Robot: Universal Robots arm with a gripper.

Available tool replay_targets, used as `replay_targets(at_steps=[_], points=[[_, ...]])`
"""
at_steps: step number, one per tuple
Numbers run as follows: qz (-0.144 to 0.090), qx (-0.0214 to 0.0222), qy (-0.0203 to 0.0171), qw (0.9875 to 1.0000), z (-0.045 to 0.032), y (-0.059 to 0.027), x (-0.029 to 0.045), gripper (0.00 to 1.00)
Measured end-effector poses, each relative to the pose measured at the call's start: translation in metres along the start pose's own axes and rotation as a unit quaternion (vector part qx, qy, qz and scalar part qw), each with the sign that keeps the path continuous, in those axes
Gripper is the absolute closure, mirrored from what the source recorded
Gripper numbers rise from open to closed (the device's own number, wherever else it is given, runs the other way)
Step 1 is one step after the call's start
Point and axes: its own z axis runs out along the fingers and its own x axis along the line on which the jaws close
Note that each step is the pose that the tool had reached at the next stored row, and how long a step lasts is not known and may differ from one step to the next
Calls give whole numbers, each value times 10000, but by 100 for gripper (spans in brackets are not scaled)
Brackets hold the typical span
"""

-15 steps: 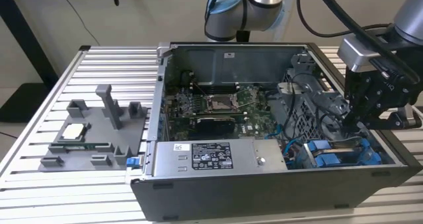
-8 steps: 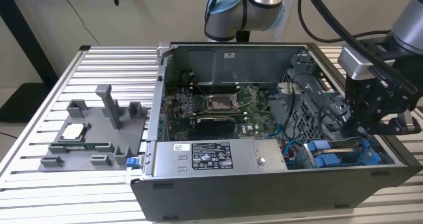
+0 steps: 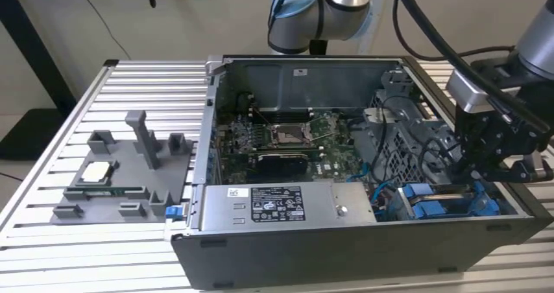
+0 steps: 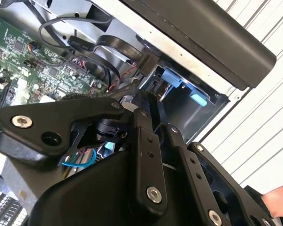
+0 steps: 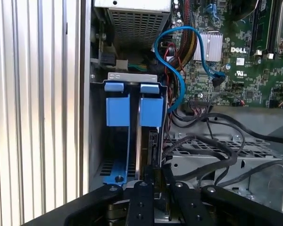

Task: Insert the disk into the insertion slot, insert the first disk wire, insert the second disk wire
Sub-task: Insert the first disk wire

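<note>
The end effector (image 3: 499, 168) hangs inside the open PC case (image 3: 346, 254), over its corner bay. In the first wrist view the end effector (image 5: 155, 181) sits right over the insertion slot (image 5: 96, 141), and straight ahead of it the disk (image 5: 151, 113) stands on edge in its blue carrier, down inside the slot. A second blue carrier (image 5: 117, 108) sits just beside it, on the side nearer the case wall. The end effector is nearly closed, but whether it holds anything, I cannot tell. Beyond the slot a blue cable (image 5: 179, 61) loops up to the motherboard (image 5: 245, 61). Black cables (image 5: 203, 141) drape over the metal cage beside the end effector. The case rests on the slatted worktop (image 3: 139, 85).
</note>
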Motion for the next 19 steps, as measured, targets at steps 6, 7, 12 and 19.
replay_targets(at_steps=[6,7,12,19], points=[[4,0,0,10000,35,1,7,81],[5,0,0,10000,40,0,9,81],[6,0,0,10000,52,-16,12,81],[6,1,0,10000,67,-19,13,81]])
